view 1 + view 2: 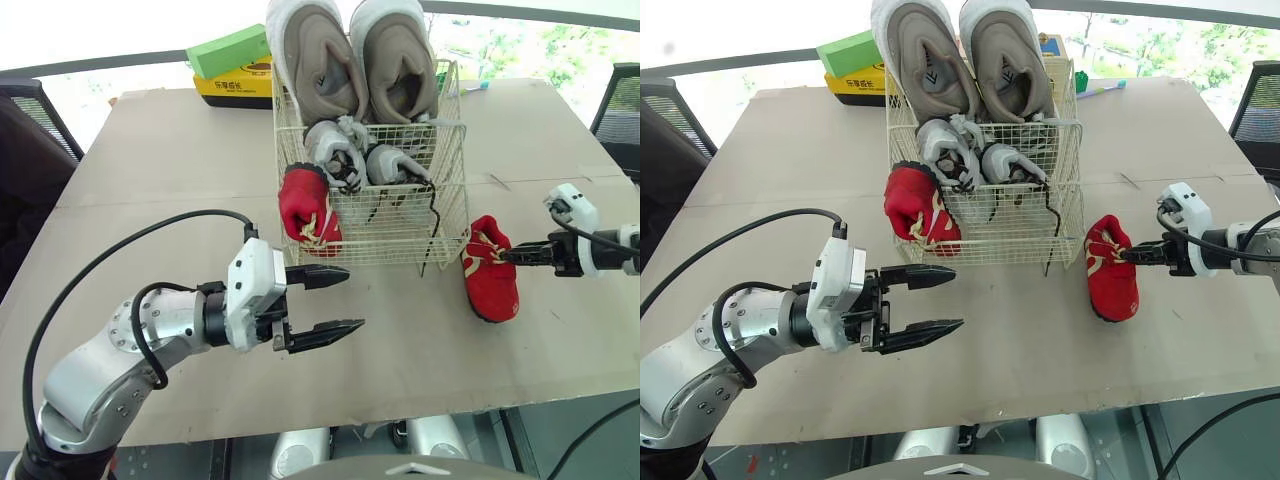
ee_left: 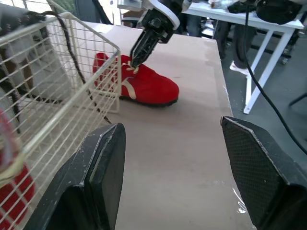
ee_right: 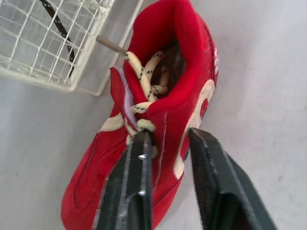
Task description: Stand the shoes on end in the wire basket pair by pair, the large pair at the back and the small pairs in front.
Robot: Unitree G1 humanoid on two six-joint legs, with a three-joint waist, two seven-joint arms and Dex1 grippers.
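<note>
Left arm poised, right arm on a shoe: the left arm rises from the lower left of the frame, elbow bent and forearm level. Its left end effector [image 1: 351,298] hangs well above the bench [image 1: 150,170], in front of the wire basket [image 1: 392,240]. The two black fingers are spread wide, one above the other, with nothing between them. They point toward the right of the frame. A black cable [image 1: 150,236] loops over the forearm.

The right arm reaches in from the right edge, its gripper slanting steeply down. Its right end effector [image 1: 505,256] is closed to a narrow gap on the loose red shoe [image 1: 491,282]. One finger lies by the laces, the other on the outer side of the collar. That shoe sits on its sole on the bench, just beside the basket's right wall, toe toward the lower edge of the frame.

In the basket, at upper centre, the large grey-beige pair [image 1: 318,65] stands on end at the back. The small grey pair [image 1: 335,150] stands before it. The red twin [image 1: 305,210] stands upright in the front left corner. A green box [image 1: 230,50] rests on a yellow box [image 1: 235,88] behind the basket, upper left.
</note>
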